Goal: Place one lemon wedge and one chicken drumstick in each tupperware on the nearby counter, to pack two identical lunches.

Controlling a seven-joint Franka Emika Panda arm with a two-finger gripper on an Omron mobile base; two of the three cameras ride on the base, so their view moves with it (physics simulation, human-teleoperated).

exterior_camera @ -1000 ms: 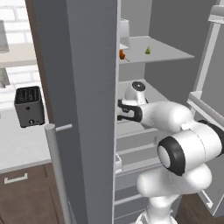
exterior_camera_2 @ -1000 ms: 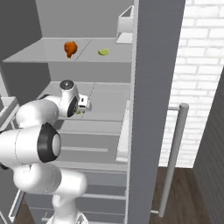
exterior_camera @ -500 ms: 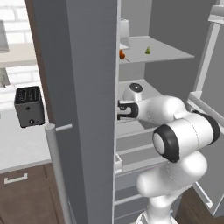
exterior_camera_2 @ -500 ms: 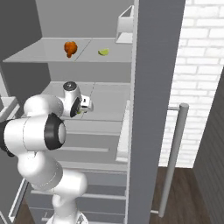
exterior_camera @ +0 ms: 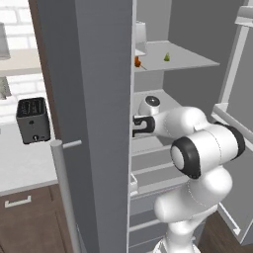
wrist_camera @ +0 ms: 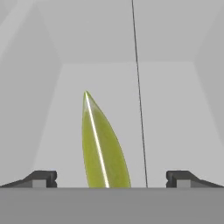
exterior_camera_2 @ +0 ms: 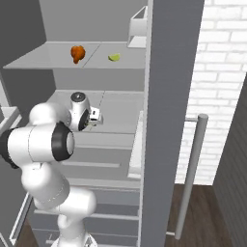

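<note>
My gripper stands open on a middle fridge shelf, its fingertips wide apart on either side of a yellow-green lemon wedge lying between them. From the base views the gripper reaches into the fridge under the top shelf. On that top shelf lie an orange chicken drumstick and another lemon wedge. The tupperware is out of view. A stretch of the counter lies at left.
The grey fridge door with its long handle stands between the arm and the counter. A black toaster sits on the counter. A white container stands at the top shelf's right. A brick wall is at right.
The elbow has swung out and forward, and the hand has edged a little deeper along the middle shelf. The jaws have stayed open.
</note>
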